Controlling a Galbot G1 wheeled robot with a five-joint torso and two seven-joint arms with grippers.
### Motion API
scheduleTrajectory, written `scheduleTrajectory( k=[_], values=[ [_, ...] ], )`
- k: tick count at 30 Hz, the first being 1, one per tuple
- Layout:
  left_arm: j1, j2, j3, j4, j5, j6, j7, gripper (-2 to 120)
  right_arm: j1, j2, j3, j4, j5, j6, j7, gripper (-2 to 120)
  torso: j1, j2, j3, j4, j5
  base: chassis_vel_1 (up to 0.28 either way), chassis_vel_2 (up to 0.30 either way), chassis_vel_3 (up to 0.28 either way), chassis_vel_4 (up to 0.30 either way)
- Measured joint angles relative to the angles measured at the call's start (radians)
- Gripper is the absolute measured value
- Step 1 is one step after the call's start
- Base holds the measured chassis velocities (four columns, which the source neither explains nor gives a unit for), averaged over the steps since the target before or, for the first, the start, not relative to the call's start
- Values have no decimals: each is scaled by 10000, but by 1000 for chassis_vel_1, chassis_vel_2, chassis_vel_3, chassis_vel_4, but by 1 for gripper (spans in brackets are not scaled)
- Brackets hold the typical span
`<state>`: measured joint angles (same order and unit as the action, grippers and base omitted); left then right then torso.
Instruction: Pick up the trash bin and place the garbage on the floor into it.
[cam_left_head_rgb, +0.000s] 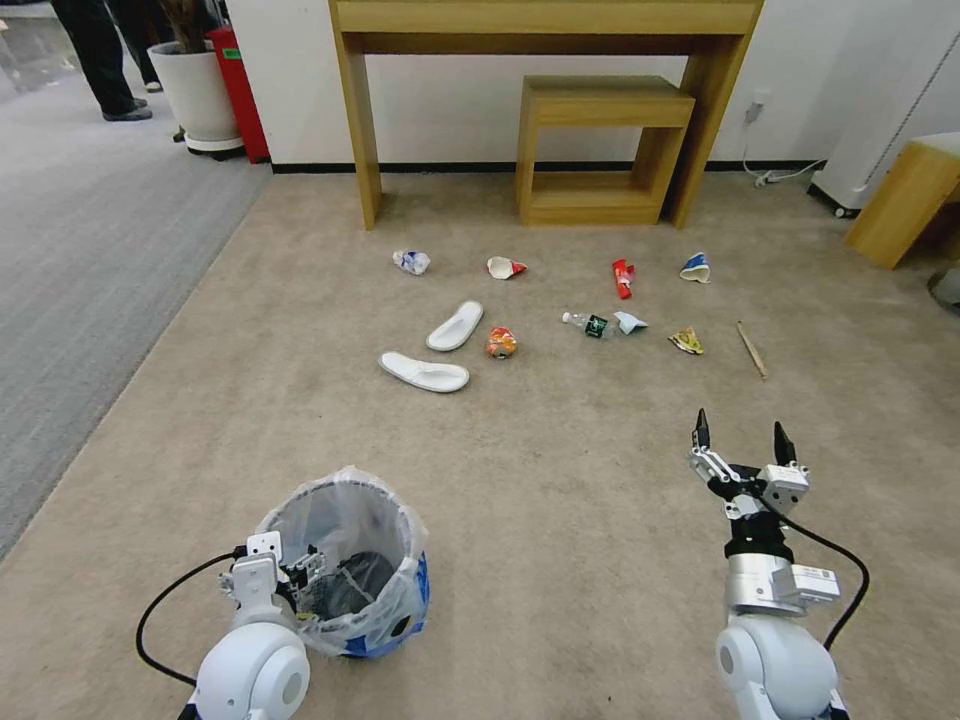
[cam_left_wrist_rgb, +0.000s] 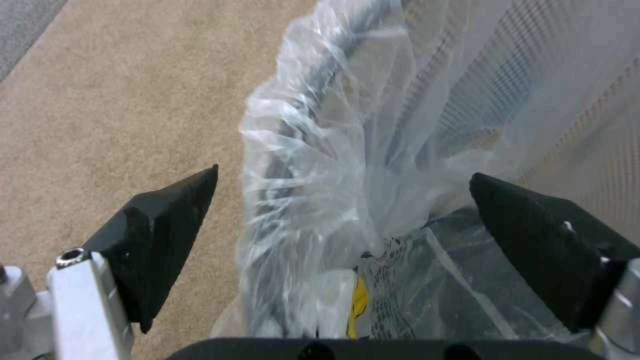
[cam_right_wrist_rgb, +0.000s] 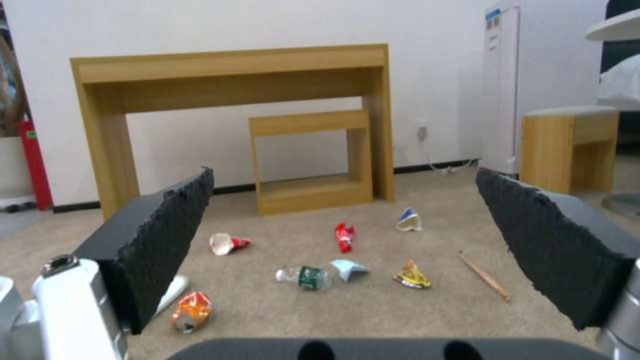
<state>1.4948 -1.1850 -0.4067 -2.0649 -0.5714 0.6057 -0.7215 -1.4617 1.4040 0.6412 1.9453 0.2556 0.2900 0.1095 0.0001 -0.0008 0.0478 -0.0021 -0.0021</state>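
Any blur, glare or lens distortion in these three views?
Head view: wide-angle bending, the wooden console table leaning, litter sharp. Left wrist view: the crinkly translucent plastic bag of the trash bin soft, with light sheen. Right wrist view: slightly soft overall, the small clear plastic bottle still readable.

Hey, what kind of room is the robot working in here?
Probably an office or lab space staged like a room: carpeted floor, a wooden console table with a smaller one nested under it against a white wall, and a potted plant beside the grey carpet.
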Motion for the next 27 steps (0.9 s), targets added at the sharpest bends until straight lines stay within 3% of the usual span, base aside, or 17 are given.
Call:
scheduleTrajectory(
  k=[11,27],
  values=[
    [205,161,-243,-424,-267,164,-132,97,27,-40,-133,145,90,-256,92,100,0,0,0,0,0,0,0,0,0],
    [61,189,-73,38,-470,204,-286,97,27,25,-112,118,70,-342,147,100,0,0,0,0,1,0,0,0,0]
  ],
)
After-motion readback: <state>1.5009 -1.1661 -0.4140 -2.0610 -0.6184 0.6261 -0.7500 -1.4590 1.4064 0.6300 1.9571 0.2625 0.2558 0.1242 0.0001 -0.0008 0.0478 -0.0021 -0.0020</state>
